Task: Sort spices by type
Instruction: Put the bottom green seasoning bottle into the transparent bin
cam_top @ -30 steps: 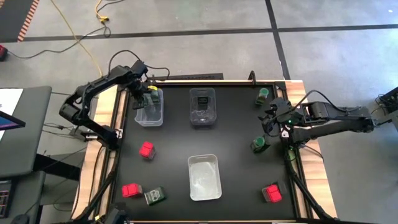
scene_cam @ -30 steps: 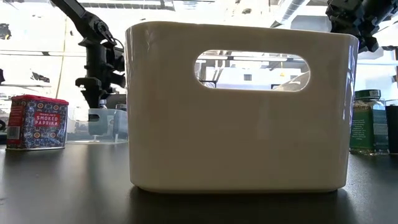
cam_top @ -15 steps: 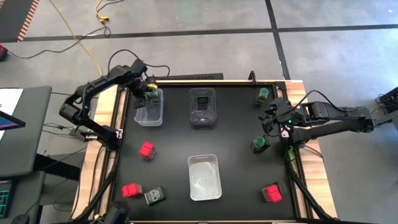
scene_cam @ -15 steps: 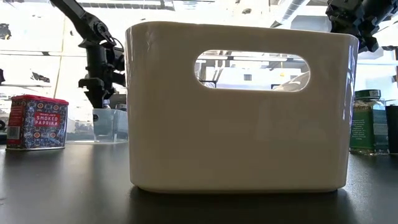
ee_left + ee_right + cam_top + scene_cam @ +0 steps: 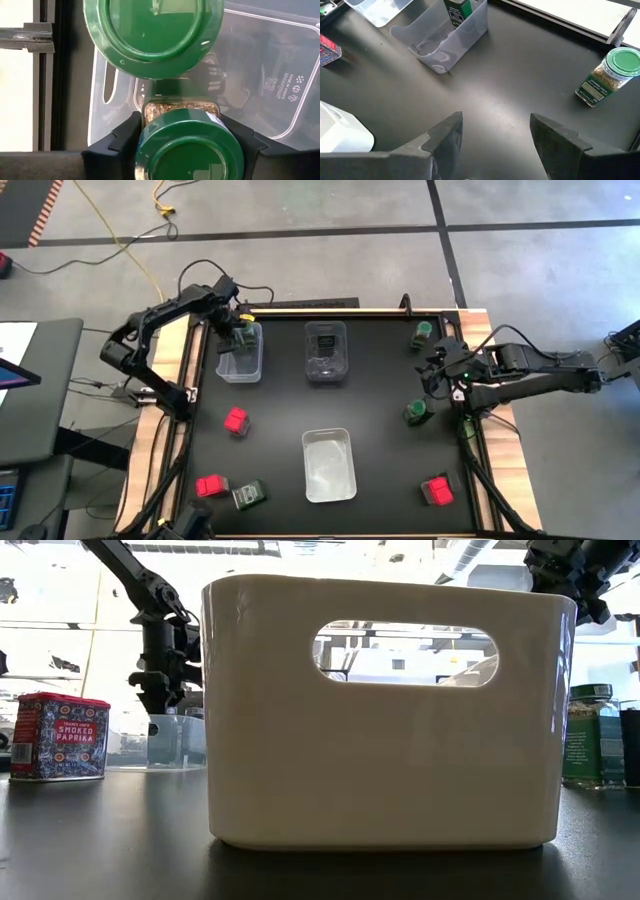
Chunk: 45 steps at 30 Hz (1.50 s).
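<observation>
You will find the left gripper clamped on a round green-lidded glass jar above the clear plastic rectangular bin at the table's far left, a second such jar inside, while the right gripper hovers half-open, empty.

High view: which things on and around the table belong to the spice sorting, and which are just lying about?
Job: red packets, green-lidded jars, dark box, clear bins, white bin, the jar held by the left gripper.
Lying about: yellow cable on the floor, side desk.
</observation>
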Available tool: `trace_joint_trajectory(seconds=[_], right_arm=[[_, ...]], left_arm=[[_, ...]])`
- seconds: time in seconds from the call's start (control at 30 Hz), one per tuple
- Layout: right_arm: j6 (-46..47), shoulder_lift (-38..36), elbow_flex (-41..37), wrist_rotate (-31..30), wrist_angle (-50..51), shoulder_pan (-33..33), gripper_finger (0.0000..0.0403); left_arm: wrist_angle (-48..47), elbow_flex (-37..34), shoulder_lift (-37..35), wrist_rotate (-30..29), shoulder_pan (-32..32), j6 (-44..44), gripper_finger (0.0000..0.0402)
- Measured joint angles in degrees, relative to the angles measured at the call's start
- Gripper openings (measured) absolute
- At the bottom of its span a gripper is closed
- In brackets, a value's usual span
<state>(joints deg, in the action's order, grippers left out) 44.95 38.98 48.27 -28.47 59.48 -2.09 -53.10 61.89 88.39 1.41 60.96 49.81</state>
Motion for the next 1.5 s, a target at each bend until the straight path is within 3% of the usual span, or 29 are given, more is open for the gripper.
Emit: trace_joint_trajectory(seconds=[1.5], right_arm=[[0.2, 0.0, 0.0, -0.1, 0.0, 0.0, 0.0260]], left_arm=[[0.0, 0.3, 0.1, 0.3, 0.4, -1.1, 0.0204]])
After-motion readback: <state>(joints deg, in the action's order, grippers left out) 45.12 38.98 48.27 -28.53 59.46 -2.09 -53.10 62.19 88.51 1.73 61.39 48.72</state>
